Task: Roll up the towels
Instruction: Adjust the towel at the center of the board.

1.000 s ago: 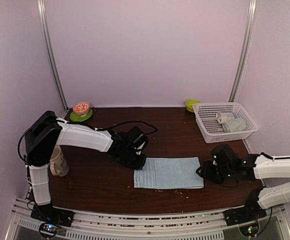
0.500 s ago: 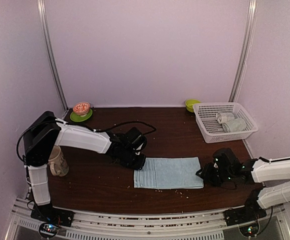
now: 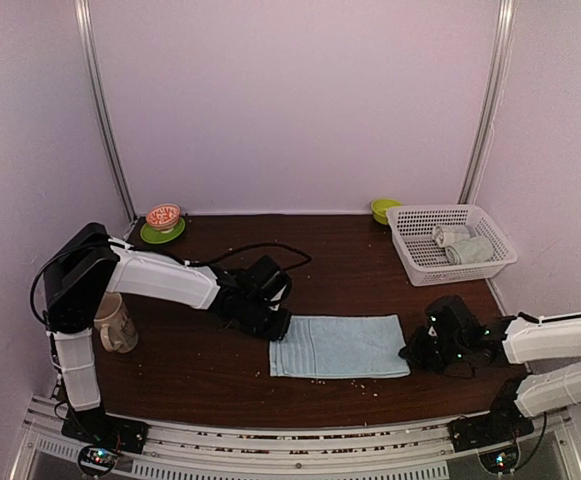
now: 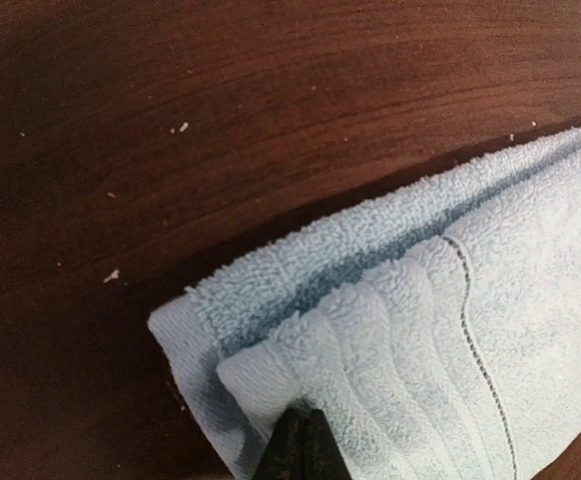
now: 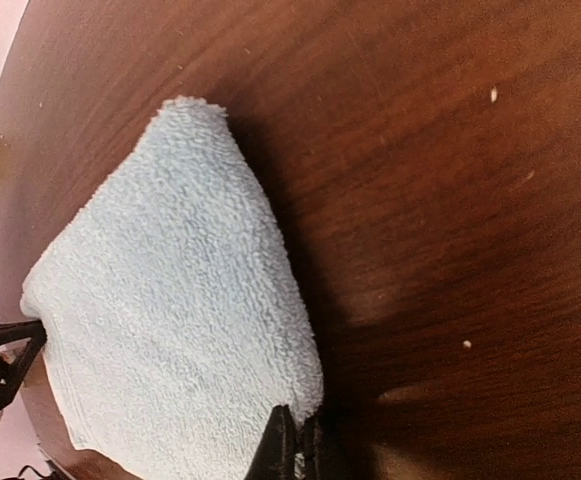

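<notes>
Now, flat near the front of the dark brown wooden desk (image 3: 350, 270): folded light blue terry-cloth towel (image 3: 338, 346), long side running left to right; left fingers (image 4: 300, 445) clenched tight, tips down on the top ribbed layer at the towel's far-left corner; cannot tell whether any cloth sits pinched between them; right fingers (image 5: 292, 445) squeezed together on the towel's right edge, cloth humped up toward the tips; both arms stretched low over the desk, one at each end of the towel. Well apart at the far right: white plastic lattice basket (image 3: 415, 262) holding two pale rolled towels (image 3: 467, 250); just beyond it, small lime-green bowl (image 3: 383, 208); at the far left, green saucer (image 3: 150, 236) carrying an orange-patterned bowl (image 3: 163, 215); beside the left arm's base, cream ceramic mug (image 3: 115, 322).
</notes>
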You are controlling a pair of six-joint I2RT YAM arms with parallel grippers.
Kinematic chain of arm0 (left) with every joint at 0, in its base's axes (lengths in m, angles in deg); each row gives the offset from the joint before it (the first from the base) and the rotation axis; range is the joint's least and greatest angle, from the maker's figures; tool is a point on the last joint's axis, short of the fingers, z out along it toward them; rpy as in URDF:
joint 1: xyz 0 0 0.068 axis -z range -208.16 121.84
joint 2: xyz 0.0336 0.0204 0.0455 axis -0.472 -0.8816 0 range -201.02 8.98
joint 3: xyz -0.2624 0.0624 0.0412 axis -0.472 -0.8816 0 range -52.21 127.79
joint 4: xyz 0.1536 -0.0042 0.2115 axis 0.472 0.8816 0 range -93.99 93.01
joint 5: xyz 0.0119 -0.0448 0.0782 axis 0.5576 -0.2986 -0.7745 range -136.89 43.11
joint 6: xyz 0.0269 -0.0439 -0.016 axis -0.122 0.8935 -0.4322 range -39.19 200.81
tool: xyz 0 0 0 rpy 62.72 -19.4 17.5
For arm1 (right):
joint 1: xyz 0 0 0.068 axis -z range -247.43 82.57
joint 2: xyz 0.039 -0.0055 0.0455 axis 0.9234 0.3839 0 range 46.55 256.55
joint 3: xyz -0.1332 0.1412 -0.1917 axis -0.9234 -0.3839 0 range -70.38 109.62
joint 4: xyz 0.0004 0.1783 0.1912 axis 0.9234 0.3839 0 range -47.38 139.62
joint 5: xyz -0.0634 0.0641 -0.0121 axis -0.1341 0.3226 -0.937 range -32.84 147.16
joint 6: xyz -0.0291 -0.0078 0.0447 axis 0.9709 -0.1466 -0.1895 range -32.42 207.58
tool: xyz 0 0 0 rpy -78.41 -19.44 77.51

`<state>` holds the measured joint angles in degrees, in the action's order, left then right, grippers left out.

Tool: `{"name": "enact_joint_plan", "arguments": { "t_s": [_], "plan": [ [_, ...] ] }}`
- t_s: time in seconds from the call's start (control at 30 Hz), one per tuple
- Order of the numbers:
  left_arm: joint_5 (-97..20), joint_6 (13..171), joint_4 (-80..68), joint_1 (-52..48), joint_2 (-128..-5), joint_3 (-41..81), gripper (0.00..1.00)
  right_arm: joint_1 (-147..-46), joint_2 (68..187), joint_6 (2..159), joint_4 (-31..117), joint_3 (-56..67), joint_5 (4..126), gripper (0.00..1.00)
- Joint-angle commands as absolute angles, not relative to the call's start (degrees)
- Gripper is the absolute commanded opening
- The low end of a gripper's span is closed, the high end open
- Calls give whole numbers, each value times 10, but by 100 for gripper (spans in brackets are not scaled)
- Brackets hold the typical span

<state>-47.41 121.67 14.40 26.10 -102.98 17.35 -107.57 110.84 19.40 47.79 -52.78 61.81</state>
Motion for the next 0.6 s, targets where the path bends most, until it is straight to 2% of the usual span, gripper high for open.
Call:
{"name": "enact_joint_plan", "arguments": {
  "t_s": [0.0,0.13,0.27,0.4,0.57],
  "plan": [
    [-452,1230,184,259,-1024,148,0,-1072,1062,296,637,-453,520,0],
    [-432,1242,172,261,-1021,149,0,-1072,1053,413,696,-377,504,0],
    [-414,1257,158,262,-1022,150,0,-1074,1079,489,712,-325,541,0],
    [-408,1270,154,263,-1022,150,0,-1086,1118,516,711,-304,555,0],
    [-416,1277,171,263,-1009,149,0,-1095,1179,506,717,-298,515,0]
  ]
}}
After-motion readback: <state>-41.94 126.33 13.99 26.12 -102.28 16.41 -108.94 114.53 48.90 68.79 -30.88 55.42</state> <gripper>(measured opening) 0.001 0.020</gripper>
